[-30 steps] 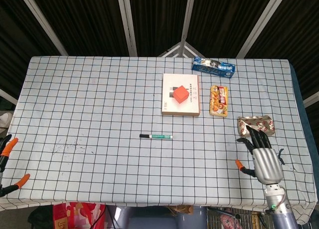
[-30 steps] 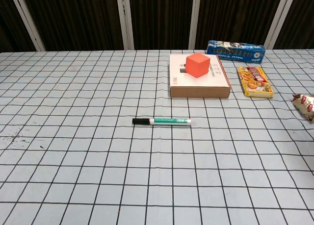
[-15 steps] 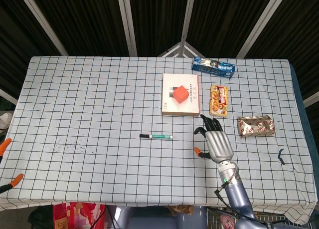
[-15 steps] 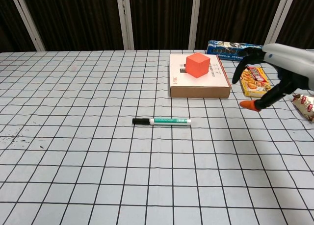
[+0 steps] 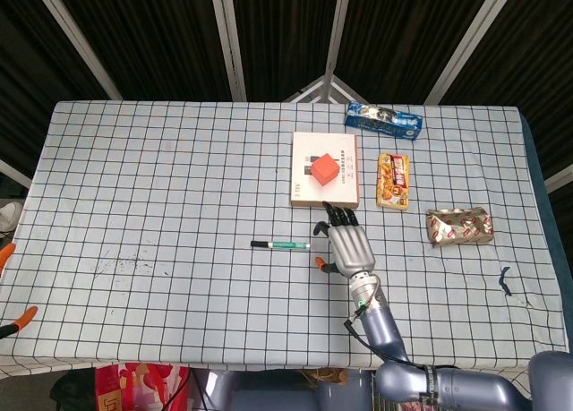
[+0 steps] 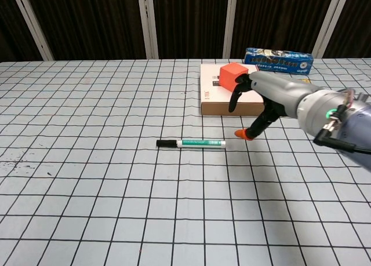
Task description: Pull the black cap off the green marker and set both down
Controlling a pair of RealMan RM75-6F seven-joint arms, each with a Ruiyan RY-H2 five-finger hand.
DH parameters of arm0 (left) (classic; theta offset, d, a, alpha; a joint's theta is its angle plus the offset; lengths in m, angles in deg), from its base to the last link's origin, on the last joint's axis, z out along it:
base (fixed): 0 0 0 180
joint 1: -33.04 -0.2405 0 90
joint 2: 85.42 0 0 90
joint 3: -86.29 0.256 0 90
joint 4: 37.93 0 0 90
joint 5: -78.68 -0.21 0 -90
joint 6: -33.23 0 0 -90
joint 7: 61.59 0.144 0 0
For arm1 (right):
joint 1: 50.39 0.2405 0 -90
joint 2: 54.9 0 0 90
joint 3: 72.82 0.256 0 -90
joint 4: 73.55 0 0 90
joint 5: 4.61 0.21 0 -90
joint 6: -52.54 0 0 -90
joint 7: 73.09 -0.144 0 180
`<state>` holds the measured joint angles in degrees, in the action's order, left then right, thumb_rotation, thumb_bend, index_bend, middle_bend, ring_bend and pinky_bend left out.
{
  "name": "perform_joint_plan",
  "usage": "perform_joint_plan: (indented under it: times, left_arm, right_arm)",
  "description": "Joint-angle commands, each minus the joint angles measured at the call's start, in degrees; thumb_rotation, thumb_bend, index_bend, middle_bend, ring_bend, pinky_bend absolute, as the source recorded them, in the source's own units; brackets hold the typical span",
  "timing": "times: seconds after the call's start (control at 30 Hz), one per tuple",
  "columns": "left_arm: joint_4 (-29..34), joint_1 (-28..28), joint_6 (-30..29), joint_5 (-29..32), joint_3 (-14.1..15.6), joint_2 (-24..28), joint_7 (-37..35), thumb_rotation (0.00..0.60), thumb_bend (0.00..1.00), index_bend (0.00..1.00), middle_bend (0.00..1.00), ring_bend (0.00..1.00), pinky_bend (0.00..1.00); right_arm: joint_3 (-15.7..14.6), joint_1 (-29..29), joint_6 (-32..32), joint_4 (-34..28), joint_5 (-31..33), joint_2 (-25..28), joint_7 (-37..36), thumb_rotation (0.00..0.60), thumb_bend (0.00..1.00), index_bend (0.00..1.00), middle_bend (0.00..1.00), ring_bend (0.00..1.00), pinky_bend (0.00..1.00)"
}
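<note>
The green marker (image 5: 288,245) lies flat at the middle of the checked table, its black cap (image 5: 259,244) on its left end. In the chest view the green marker (image 6: 202,143) and black cap (image 6: 165,143) show the same way. My right hand (image 5: 347,244) hovers just right of the marker's bare end, fingers spread, holding nothing. The chest view has the right hand (image 6: 264,98) above and right of the marker, its orange thumb tip close to the marker's end. Only two orange fingertips of my left hand (image 5: 25,316) show at the left edge, apart and empty.
A flat cardboard box (image 5: 325,190) with a red cube (image 5: 323,169) on it stands behind the marker. A blue packet (image 5: 383,119), an orange snack pack (image 5: 393,180) and a crinkled wrapper (image 5: 458,226) lie at the right.
My right hand has swept left from the table's right side to just beside the marker. The left hand has slid further off the left edge. The marker has not moved.
</note>
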<state>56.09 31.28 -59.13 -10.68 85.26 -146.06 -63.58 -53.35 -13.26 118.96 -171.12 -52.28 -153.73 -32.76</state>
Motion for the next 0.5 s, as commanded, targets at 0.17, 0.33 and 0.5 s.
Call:
perform_joint_plan:
  times: [0.17,0.33,0.5]
  left_arm:
    - [-1.0,0.5,1.3,1.7,-0.6,-0.4,-0.1,0.600,0.27,0.05,0.00,0.00,0.03]
    - [-1.8,0.7,2.0,2.4,-0.7,-0.7,-0.2,0.600,0.27,0.05,0.00,0.00,0.03]
    - [-2.8,0.6,2.5,3.5,-0.8,-0.9,-0.6,0.600,0.27,0.05,0.00,0.00,0.03]
  right_arm:
    - [1.5,5.1,-2.0,6.6,4.5,-5.1,1.5,0.600,0.29,0.39,0.02,0.08,0.06]
    - [1.9,7.7,-3.1,10.2,5.9,-7.5,1.7,0.600,0.29,0.39,0.02,0.08,0.06]
    - [2.0,9.9,-4.0,13.3,7.0,-9.6,1.7,0.600,0.29,0.39,0.02,0.08,0.06]
